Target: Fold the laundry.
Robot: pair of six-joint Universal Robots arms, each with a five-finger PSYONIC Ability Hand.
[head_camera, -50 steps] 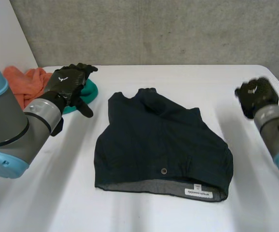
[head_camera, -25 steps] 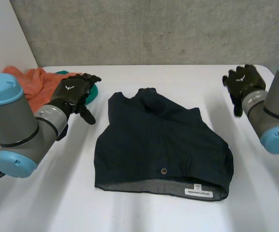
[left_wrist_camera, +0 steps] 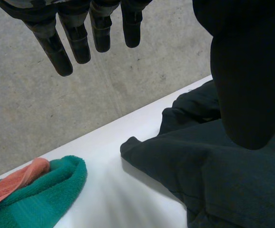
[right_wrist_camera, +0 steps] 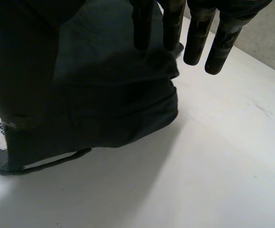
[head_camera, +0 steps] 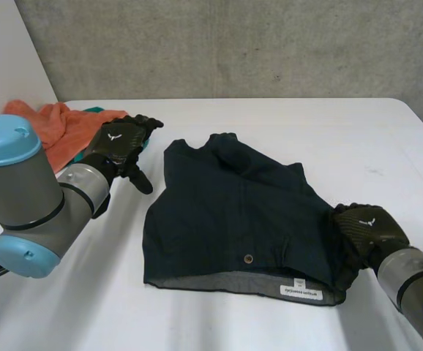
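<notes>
The dark garment lies flat on the middle of the white table. Its waistband runs along the side nearest me, with 1 button and a white label showing there. Its far end narrows toward the table's far edge, and the far-left corner ends in a small point of cloth that I can see in the left wrist view.

There is bare table all round the garment. A wide strip runs along the far edge, there is open surface toward the right edge, and a clear band lies between the waistband and the near edge. The table's far-left corner is taken up by 2 pieces, an orange cloth and a green towel lying against it. Both are well apart from the garment.

My right hand is at the garment's right edge, close to the near-right corner. In its wrist view the fingers are straight and spread over the folded edge of the cloth, with the thumb held apart, so the hand is released and grips nothing. I cannot tell whether it touches the fabric.

My left hand hangs above the bare table between the towels and the garment's far-left corner. Its fingers are straight, its thumb is wide, and it holds nothing.
</notes>
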